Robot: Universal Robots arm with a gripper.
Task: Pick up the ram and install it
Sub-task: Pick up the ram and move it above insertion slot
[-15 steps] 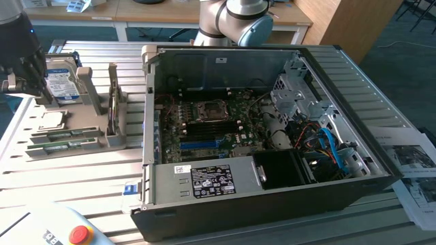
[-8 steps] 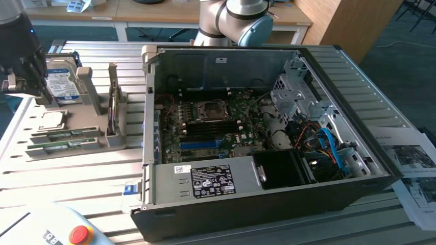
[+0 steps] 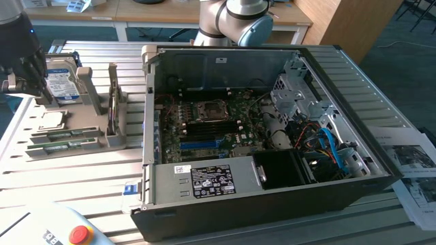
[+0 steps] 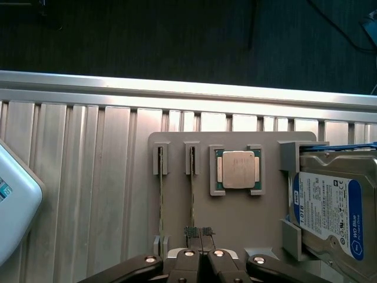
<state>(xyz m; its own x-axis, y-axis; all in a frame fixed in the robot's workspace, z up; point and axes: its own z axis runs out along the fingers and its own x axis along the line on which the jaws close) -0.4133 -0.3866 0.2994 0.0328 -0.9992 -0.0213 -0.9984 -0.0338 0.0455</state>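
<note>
The gripper (image 4: pixel 199 232) hangs over the grey tray (image 4: pixel 241 218). In the exterior view the tray sits at the left of the frame on the slatted table (image 3: pixel 75 178), beside the open computer case (image 3: pixel 272 204).

The fingers (image 4: pixel 207 232) are pressed together, with no gap at the tips and nothing visible between them.

Two green sticks stand on edge in the tray's slots, parallel and just beside each other. The ram (image 4: pixel 192 194) is the one nearer the processor (image 4: pixel 238 169). The closed tips sit right over one end of it and cover that end, so I cannot tell whether they touch it. The other stick (image 4: pixel 161 200) runs alongside, clear of the tips. The hard drive (image 4: pixel 330 206) lies on the far side of the processor from the ram.

In the exterior view both sticks lie at the middle left of the frame. They are well apart from the motherboard (image 3: pixel 211 127) and its blue slot (image 3: pixel 204 144) inside the case.
</note>
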